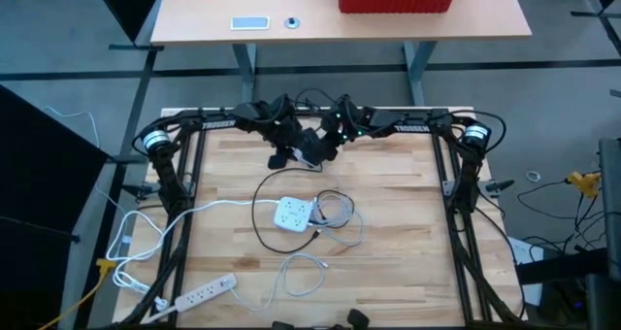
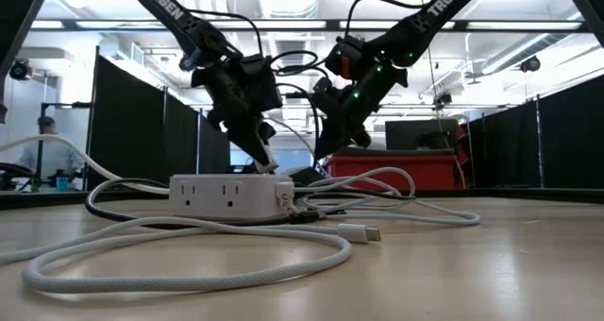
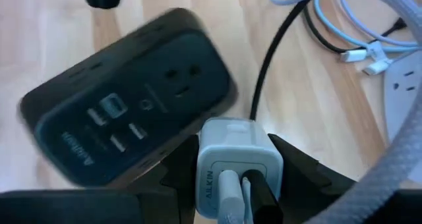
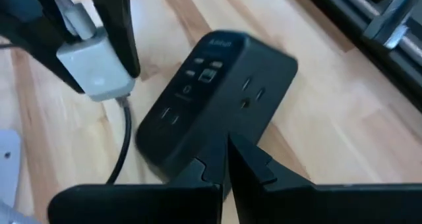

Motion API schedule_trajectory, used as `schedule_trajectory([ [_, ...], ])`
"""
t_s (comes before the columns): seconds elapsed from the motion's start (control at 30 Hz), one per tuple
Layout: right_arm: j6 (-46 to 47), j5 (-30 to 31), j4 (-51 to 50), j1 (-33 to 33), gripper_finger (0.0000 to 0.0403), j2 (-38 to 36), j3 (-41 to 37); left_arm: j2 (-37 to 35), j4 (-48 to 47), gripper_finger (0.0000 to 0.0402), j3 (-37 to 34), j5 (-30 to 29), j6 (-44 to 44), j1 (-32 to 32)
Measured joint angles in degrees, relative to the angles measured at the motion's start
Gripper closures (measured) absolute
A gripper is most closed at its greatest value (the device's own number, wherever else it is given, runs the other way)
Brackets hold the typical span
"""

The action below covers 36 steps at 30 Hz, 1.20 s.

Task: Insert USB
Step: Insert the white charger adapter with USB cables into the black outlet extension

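My left gripper (image 3: 239, 184) is shut on a white charger cube (image 3: 239, 151) with a white cable plugged into its back. The cube hangs just above a black charging block (image 3: 132, 99) with outlets and USB ports on its face. My right gripper (image 4: 227, 159) is shut at the black block's (image 4: 214, 85) near end. Both grippers meet at the table's far middle (image 1: 306, 153). A black cord (image 3: 267, 72) runs away from the white cube. My left gripper pinches the white cube's two opposite sides (image 3: 206, 159) between its two fingers, the cabled end toward the wrist. The cube is lifted clear of the table. My right gripper has its fingers (image 4: 247, 163) closed at the black block's end edge (image 4: 198, 159). Dark on dark, the exact place of contact cannot be told.
A white multi-outlet block (image 1: 291, 212) lies at the table's middle among looped white and black cables (image 1: 335, 214). A white power strip (image 1: 206, 291) lies near the front left. A loose white USB-C plug (image 2: 363, 232) lies in front of the low camera.
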Motion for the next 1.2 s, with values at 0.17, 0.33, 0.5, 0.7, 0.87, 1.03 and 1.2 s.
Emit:
schedule_trajectory([
  [0.17,-0.3,-0.4,-2.6,0.0,0.0403,0.0,0.0,-1.1,-0.5,0.0272,0.9,-2.7,-0.2,-0.1],
  [0.33,-1.5,-0.4,-4.1,0.0,0.0403,-0.1,0.3,-2.3,0.5,0.0272,3.4,-5.0,1.4,0.6],
  [0.5,-1.8,-2.0,-3.8,0.0,0.0403,0.1,0.2,-2.3,4.5,0.0272,4.2,-5.0,0.2,1.3],
  [0.7,-1.5,-4.5,-2.3,2.2,0.0403,0.3,-0.2,-1.8,4.8,0.0272,4.1,-4.6,-0.9,1.3],
  [0.87,-0.5,-4.3,-1.9,4.0,0.0403,0.3,-0.3,-1.5,4.7,0.0271,4.1,-4.5,-1.0,1.3],
  [1.03,1.1,-2.7,-1.5,4.8,0.0403,0.1,-0.3,-1.5,4.6,0.0272,4.1,-4.5,-1.1,1.3],
  [1.2,-0.4,2.2,-2.6,3.1,0.0403,-0.4,-0.3,-1.5,3.1,0.0272,4.1,-4.5,-3.1,1.1],
])
